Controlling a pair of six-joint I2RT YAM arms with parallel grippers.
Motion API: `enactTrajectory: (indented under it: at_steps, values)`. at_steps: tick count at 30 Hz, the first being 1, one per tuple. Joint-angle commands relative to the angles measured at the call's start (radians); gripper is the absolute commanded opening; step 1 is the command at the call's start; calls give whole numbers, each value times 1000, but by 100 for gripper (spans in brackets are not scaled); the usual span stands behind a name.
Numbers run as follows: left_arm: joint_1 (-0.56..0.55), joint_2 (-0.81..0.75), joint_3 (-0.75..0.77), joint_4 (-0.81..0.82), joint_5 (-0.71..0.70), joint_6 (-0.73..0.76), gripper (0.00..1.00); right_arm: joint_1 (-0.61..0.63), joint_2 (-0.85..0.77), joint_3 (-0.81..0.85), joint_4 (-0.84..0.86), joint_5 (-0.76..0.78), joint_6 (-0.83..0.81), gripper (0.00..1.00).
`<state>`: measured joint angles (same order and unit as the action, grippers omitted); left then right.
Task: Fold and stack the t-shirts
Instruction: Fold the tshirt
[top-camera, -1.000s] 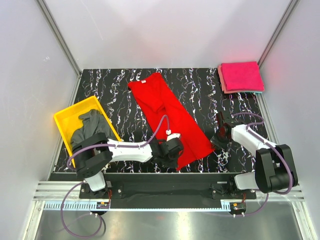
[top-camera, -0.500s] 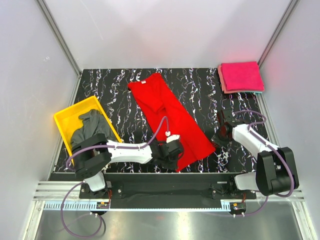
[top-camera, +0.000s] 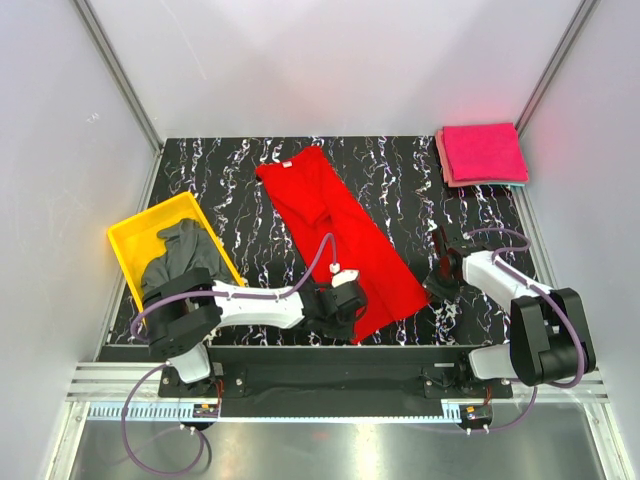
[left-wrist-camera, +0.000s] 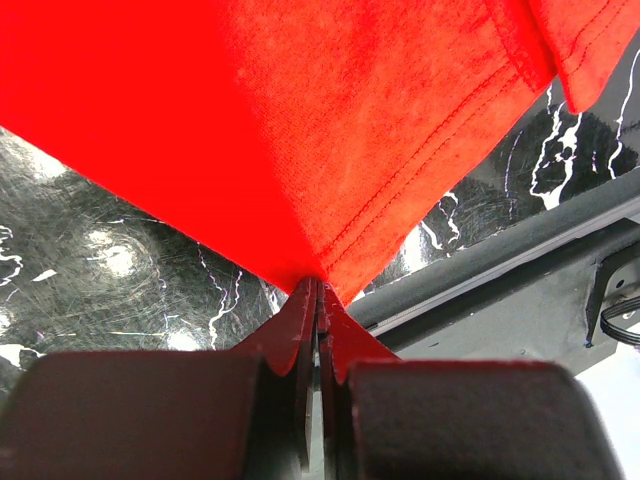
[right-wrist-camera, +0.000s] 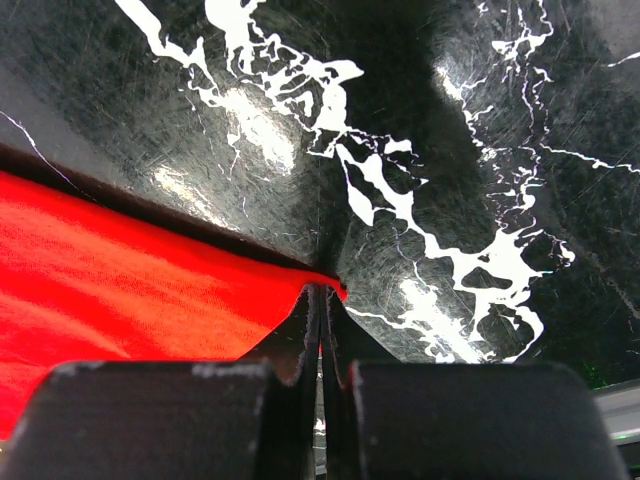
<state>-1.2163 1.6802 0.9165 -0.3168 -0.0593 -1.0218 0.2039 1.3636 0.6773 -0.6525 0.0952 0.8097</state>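
Your left claw: clenched on near hem corner of red t-shirt. Your right claw: clenched on its right corner. Shirt spread diagonally across tabletop. Pink t-shirts: stacked, far-right corner.

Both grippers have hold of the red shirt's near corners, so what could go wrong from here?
1. The left gripper and right gripper each pinch only the very tip of a corner of the red t-shirt, so the cloth may slip out when lifted.
2. The shirt lies diagonally across the table, so a fold carried forward might land skewed, with the layers misaligned.
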Motion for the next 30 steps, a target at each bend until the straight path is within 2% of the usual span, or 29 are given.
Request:
enactTrajectory:
  at_steps: [1, 6, 11, 15, 16, 18, 20, 23, 26, 28, 30]
  values:
    - [-15, -10, -50, -100, -25, 0, 3, 5, 20, -38, 10, 9, 35, 0]
    - [-15, -43, -76, -97, -28, -11, 3, 9, -34, -33, -7, -14, 34, 0]
    - [-17, -85, -113, -102, -25, -26, 3, 9, -147, 62, -84, -77, 13, 1]
    - [-14, -148, -149, -122, -36, -47, 3, 8, -192, 177, -127, -147, -36, 12]
    - [-15, -164, -153, -136, -48, -55, 3, 8, -190, 217, -130, -156, -49, 20]
    - [-14, -235, -150, -189, -74, -60, 4, 9, -182, 249, -122, -172, -105, 28]
    - [3, -286, -134, -193, -97, -29, 6, 8, -157, 297, -104, -186, -162, 29]
    - [70, -338, -110, -141, -34, 35, 7, 8, -94, 369, -61, -206, -225, 26]
    - [171, -321, -76, -140, 19, 83, 6, 8, 22, 456, 33, -313, -348, 27]
    - [263, -313, -39, -154, 21, 129, 5, 8, 84, 527, 79, -423, -426, 36]
    - [325, -306, -6, -185, -7, 146, 5, 8, 172, 568, 83, -428, -461, 41]
